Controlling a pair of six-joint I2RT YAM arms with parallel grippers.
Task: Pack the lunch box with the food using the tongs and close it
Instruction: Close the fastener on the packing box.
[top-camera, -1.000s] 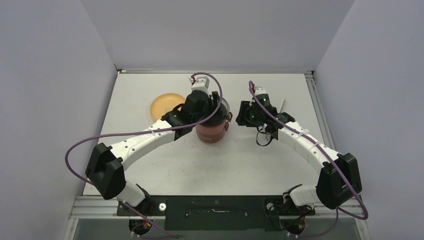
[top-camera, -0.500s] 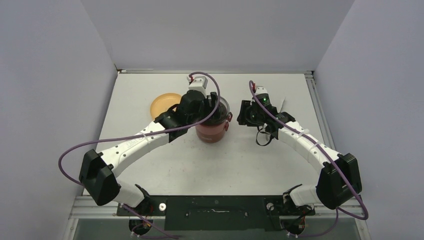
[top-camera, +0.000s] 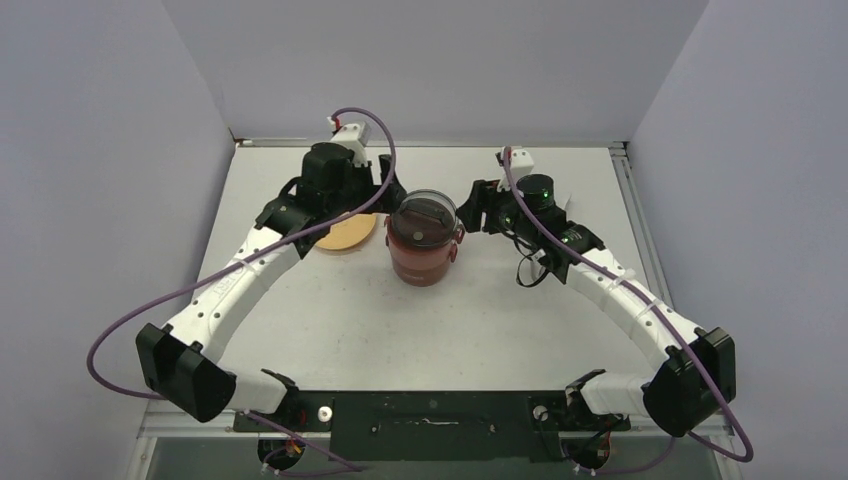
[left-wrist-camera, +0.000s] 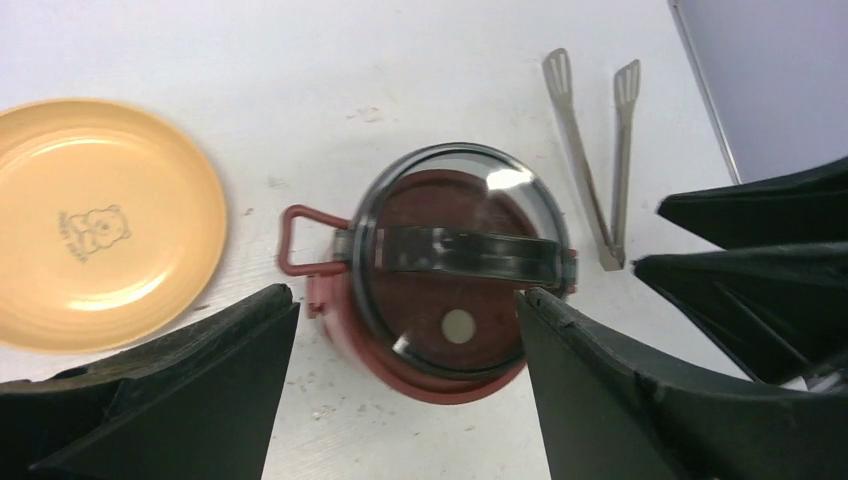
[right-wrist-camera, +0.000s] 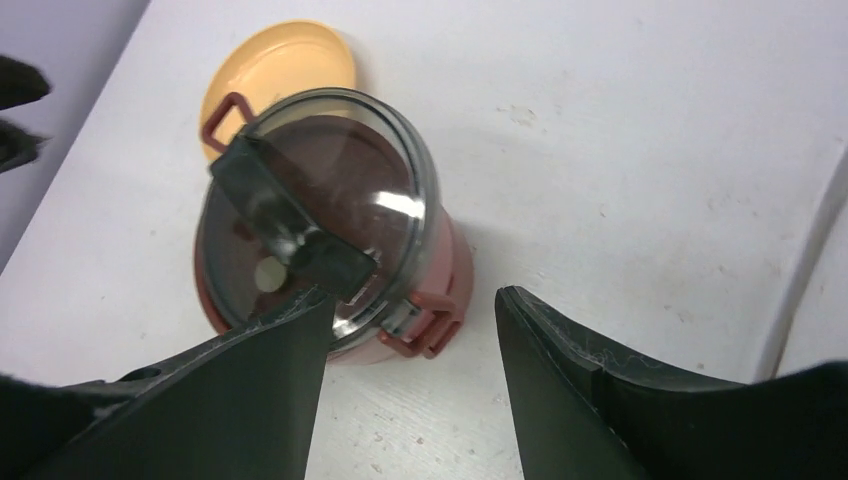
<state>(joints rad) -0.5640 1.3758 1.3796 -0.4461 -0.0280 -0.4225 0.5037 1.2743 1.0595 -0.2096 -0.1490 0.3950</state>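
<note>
With the lunch box (top-camera: 424, 245) standing lidded on the bench (top-camera: 480, 320) between the open, empty left end effector (left-wrist-camera: 405, 300) and right end effector (right-wrist-camera: 412, 297), closing looks finished; next, check that the lid (left-wrist-camera: 455, 245) is seated.

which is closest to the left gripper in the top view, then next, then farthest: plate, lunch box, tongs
1. lunch box: just right of the left gripper, its lid beside the fingertips.
2. plate: a close second, on the gripper's left and towards the near edge.
3. tongs: clearly farthest, on the far right side of the lunch box.
</note>
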